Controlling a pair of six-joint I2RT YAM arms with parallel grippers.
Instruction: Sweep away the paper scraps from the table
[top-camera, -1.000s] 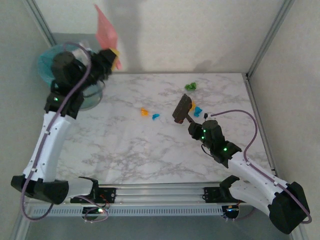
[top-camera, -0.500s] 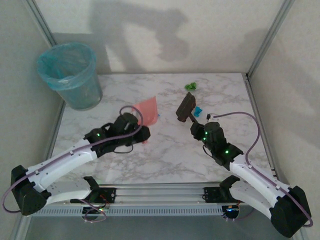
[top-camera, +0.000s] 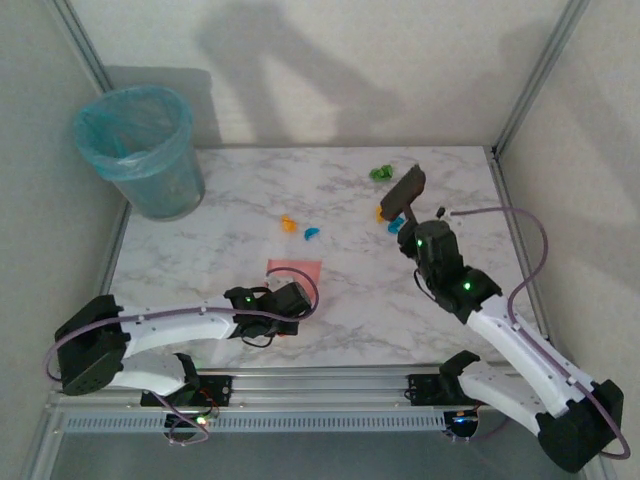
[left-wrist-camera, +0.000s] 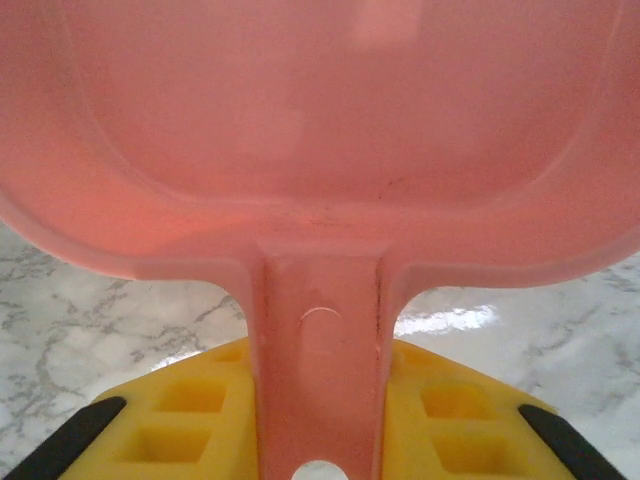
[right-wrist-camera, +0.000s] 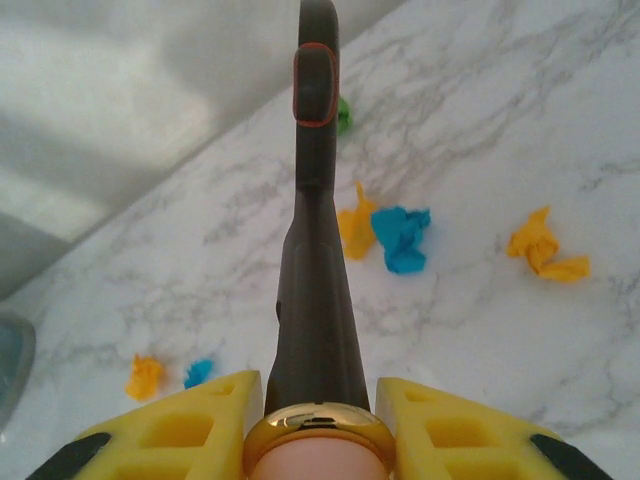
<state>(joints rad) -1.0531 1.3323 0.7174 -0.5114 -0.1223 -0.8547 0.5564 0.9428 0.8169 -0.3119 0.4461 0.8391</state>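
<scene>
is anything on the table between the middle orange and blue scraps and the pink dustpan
Nothing visible does: bare table runs from the orange scrap and the blue scrap straight to the dustpan and its front edge.

A waste bin (top-camera: 165, 190) lined with a cyan bag (top-camera: 118, 112) stands upright in the far left corner. A flat pink dustpan (top-camera: 293, 270) sits low near the front centre, its handle (left-wrist-camera: 318, 380) toward the near side. A dark brush (top-camera: 405, 190) is tilted at the far right, well apart from the dustpan.
</scene>
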